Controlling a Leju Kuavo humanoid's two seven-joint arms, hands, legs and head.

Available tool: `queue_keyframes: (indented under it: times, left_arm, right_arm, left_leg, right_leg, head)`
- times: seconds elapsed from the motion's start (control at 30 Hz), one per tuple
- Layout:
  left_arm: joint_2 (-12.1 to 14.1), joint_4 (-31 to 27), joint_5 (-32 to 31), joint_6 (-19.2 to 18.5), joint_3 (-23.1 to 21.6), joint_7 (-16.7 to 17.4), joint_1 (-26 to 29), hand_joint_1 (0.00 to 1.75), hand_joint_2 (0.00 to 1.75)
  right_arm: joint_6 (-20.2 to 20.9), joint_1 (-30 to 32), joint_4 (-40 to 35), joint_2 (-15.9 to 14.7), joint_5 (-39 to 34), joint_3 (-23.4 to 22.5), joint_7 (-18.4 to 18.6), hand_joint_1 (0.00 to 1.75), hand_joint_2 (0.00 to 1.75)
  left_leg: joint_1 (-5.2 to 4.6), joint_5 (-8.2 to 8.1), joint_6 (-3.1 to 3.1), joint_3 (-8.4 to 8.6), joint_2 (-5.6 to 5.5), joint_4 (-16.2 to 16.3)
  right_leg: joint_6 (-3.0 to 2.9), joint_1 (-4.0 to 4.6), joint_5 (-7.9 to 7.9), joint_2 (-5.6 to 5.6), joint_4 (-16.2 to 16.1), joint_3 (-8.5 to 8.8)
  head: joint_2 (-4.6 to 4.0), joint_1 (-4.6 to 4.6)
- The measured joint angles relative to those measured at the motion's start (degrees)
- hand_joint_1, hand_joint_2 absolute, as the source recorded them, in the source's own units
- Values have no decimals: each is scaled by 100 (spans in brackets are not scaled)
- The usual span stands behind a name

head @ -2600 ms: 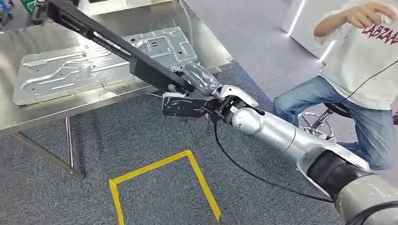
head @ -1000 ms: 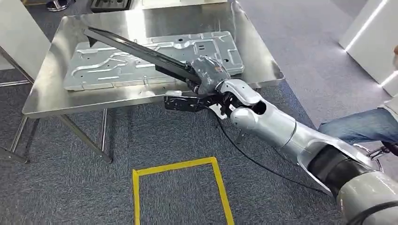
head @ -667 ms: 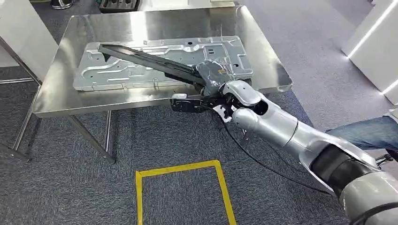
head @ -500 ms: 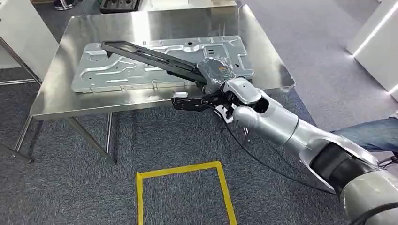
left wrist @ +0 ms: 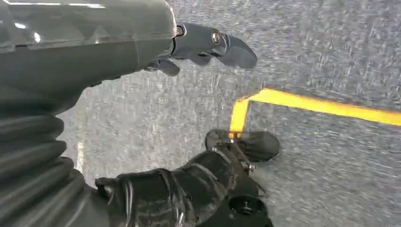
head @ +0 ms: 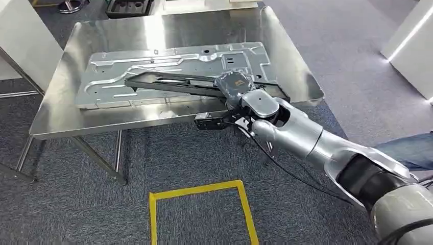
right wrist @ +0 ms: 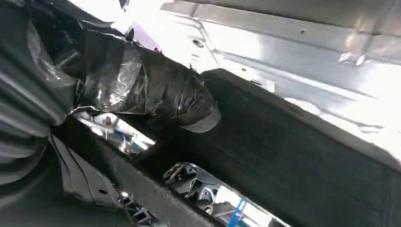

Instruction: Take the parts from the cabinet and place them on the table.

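Note:
My right hand (head: 236,88) grips near the middle of a long black frame part (head: 176,83), which lies nearly flat over the embossed silver metal panel (head: 127,64) on the steel table (head: 204,25). My short black wrist camera mount hangs past the table's front edge, below the hand. In the right wrist view the taped thumb (right wrist: 156,94) presses on the black part (right wrist: 302,156), with the silver panel (right wrist: 302,61) just beyond. My left hand (left wrist: 142,42) hangs over the grey carpet, fingers apart and holding nothing.
A yellow tape square (head: 199,196) marks the carpet in front of the table. Table legs (head: 97,158) slant down at the left. A black tray (head: 127,7) lies on the floor beyond the table. A person's jeans-clad leg (head: 408,153) is at the right, near white furniture (head: 413,41).
The camera has shifted, bringing the table closer and more central. My right hand has lowered the black part from a steep tilt to nearly flat on the silver panel, still gripping it.

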Motion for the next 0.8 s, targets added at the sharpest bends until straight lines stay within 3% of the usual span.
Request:
queue_keyframes:
  times: [0.07,0.1,0.13,0.17,0.23,0.27,0.33,0.37,0.43,0.47,0.5,0.6,0.67,0.77,0.8]
  left_arm:
    - [0,0,26,0,-7,-4,-5,0,175]
    - [-6,-2,39,2,-7,-2,5,0,175]
    - [-13,-4,50,2,-9,-15,21,0,175]
    - [-24,-4,55,2,-13,-15,14,0,175]
    - [-31,-4,61,2,-24,-26,-4,0,175]
    - [-33,-4,70,2,-31,-30,-4,0,175]
    - [-33,-4,81,2,-41,-33,-1,0,175]
    - [-39,-4,92,2,-48,-35,7,0,175]
    - [-48,-4,100,2,-55,-39,17,0,175]
    - [-44,-2,101,4,-57,-42,24,0,175]
    - [-33,-2,103,18,-68,-42,-11,0,175]
    - [-44,-4,118,17,-112,-44,5,0,175]
    - [-46,-7,133,22,-116,-50,-4,0,175]
    - [-46,-7,170,26,-144,-50,-23,0,175]
    - [-46,-7,175,31,-144,-50,-17,0,175]
  right_arm:
    - [57,3,48,7,46,57,-48,175,175]
    - [66,8,59,7,76,74,-57,175,175]
    - [83,-5,81,13,90,83,-68,175,175]
    - [94,-28,99,18,98,88,-79,175,175]
    - [116,-25,149,15,146,127,-79,175,175]
    - [129,-8,181,15,179,168,-79,175,175]
    - [151,17,203,15,201,188,-79,175,175]
    - [158,30,225,15,216,212,-77,175,175]
    - [160,21,256,13,297,260,-57,175,175]
    - [160,29,276,15,319,267,-50,175,175]
    - [160,-6,293,11,350,282,-44,175,175]
    - [134,39,334,-9,424,284,-13,175,175]
    - [94,34,339,-24,512,282,13,175,175]
    - [-13,46,358,-44,608,282,48,175,175]
    - [-30,64,363,-46,621,282,59,175,175]
  left_leg:
    - [-12,-13,32,27,-7,-60]
    - [97,22,44,153,4,-205]
    - [69,8,69,232,0,-276]
    - [65,-5,109,266,2,-283]
    - [65,-66,136,332,-3,-278]
    - [67,-107,134,366,-15,-269]
    - [76,-157,126,408,-25,-251]
    - [86,-220,108,459,-39,-220]
    - [107,-389,48,556,-48,-99]
    - [101,-459,5,513,-53,-60]
    - [58,-533,-46,506,-64,66]
    - [63,-556,-92,541,-58,11]
    - [86,-664,-156,494,-27,185]
    - [109,-1008,-243,-246,1,1414]
    - [108,-1033,-244,-402,0,1622]
  right_leg:
    - [55,-2,-12,-10,-72,50]
    - [89,4,-67,-12,-54,46]
    - [95,24,-131,-14,106,17]
    - [84,16,-289,5,460,-163]
    - [96,13,-565,12,1365,-697]
    - [112,5,-568,11,1617,-898]
    - [135,-8,-420,8,1604,-974]
    - [160,-32,-144,6,1329,-914]
    - [223,-91,524,-22,333,-563]
    - [234,-89,423,-20,269,-522]
    - [165,-66,339,4,111,-450]
    - [52,-43,289,23,183,-463]
    - [-27,-84,230,27,157,-352]
    - [-67,-79,122,30,148,-224]
    - [-69,-75,95,32,148,-191]
  head:
    - [0,0]
    - [0,7]
    - [-2,13]
    - [0,11]
    - [0,15]
    - [0,15]
    - [0,15]
    - [0,18]
    - [0,18]
    - [-2,15]
    - [0,15]
    - [0,2]
    - [0,0]
    - [0,0]
    - [0,-2]
